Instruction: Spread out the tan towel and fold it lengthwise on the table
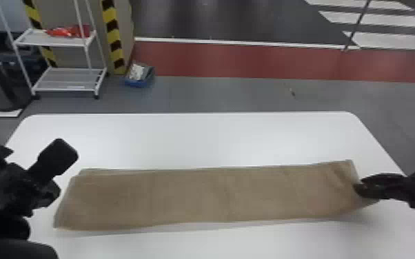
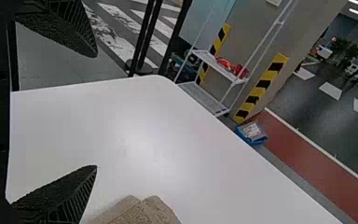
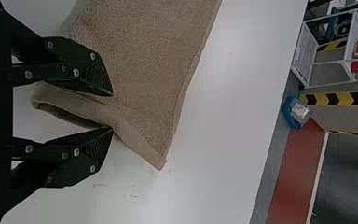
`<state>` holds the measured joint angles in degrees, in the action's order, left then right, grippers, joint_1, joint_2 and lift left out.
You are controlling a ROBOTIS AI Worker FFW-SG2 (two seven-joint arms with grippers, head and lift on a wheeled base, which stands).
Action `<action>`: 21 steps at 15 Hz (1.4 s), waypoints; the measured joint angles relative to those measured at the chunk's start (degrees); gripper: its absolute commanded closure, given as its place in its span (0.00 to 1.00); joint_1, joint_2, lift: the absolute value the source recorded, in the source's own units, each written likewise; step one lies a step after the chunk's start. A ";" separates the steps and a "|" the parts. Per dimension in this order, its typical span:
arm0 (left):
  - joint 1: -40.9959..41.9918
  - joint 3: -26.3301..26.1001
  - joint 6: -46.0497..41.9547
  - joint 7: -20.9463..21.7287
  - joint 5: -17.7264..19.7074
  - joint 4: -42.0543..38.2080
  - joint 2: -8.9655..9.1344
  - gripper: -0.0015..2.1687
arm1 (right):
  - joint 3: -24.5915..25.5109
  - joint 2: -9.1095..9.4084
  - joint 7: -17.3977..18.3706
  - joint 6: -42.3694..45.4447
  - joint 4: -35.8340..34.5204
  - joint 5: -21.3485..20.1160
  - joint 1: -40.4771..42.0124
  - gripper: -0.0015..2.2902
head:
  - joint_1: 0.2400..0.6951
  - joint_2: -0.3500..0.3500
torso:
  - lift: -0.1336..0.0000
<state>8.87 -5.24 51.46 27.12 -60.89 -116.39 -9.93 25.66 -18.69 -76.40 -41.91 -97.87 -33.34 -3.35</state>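
The tan towel lies as a long folded strip across the white table, its layered edges visible at the left end. Left of it, the left gripper is above the table, open and holding nothing. In the left wrist view, the left gripper has its fingers wide apart, with a corner of the towel nearby. At the strip's right end is the right gripper. The right wrist view has the right gripper open, the folded end of the towel passing between its parted fingers.
The white table has bare surface behind and in front of the towel. Beyond its far edge stand a white rack with a red item and a blue bin on the floor.
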 measured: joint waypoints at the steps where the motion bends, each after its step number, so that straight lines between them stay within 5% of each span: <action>1: -0.03 0.29 0.00 0.87 0.27 -0.01 0.00 0.02 | 0.92 -0.45 -0.42 -0.60 -0.43 0.52 -0.25 0.01 | 1.00 0.37 | 0.07; 8: -3.95 4.15 0.35 9.12 10.75 0.12 1.87 0.04 | 3.79 -1.28 3.57 -3.48 2.07 2.82 -3.50 0.02 | 1.00 0.26 | 0.07; 21: -4.91 6.78 0.35 8.75 16.89 0.90 2.54 0.04 | 3.59 0.21 5.79 -8.18 4.79 4.58 -5.65 0.02 | 1.00 0.27 | 0.07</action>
<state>3.96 1.54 51.82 35.87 -44.00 -115.49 -7.38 29.25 -18.49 -70.61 -50.09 -93.08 -28.76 -9.00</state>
